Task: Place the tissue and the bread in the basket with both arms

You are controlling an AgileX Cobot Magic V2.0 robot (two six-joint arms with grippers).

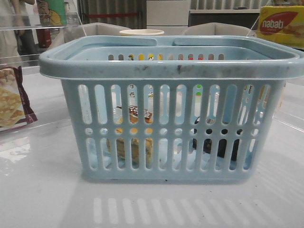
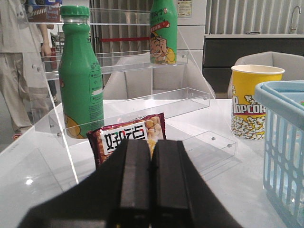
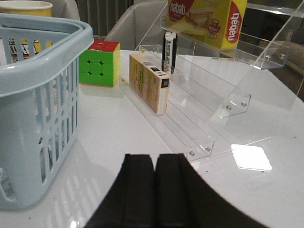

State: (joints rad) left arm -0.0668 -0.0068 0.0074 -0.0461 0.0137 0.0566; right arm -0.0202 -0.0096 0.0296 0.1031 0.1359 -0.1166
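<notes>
The light blue basket (image 1: 171, 71) fills the middle of the front view. Through its slots I see the bread (image 1: 134, 142) in its clear packet with a dark brown label, standing at the inner left, and the dark tissue pack (image 1: 216, 140) low at the inner right. The basket's rim also shows in the left wrist view (image 2: 280, 102) and the right wrist view (image 3: 45, 57). My left gripper (image 2: 151, 142) is shut and empty, left of the basket. My right gripper (image 3: 155, 156) is shut and empty, right of the basket. Neither gripper shows in the front view.
A maroon-edged cracker packet (image 1: 12, 102) lies at the left. Clear acrylic shelves stand on both sides: green bottles (image 2: 80, 76), a peanut packet (image 2: 128, 137) and a popcorn cup (image 2: 251, 102) on the left; a cube (image 3: 99, 63), a yellow box (image 3: 149, 83) and a nabati box (image 3: 206, 16) on the right.
</notes>
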